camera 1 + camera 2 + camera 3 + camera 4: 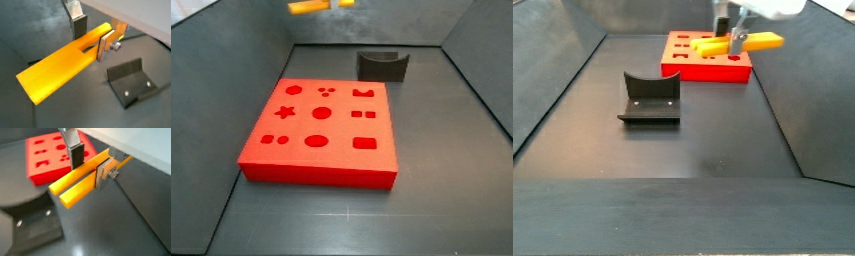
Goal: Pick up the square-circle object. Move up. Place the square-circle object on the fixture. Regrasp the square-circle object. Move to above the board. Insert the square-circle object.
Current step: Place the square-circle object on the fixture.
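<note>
The red board [318,130] lies on the floor, the dark fixture [648,98] well apart from it. High above both, the gripper [93,37] clamps the yellow square-circle object [60,67] between its plates. Judged step: moving up; next, lowering onto the fixture's notch.
</note>
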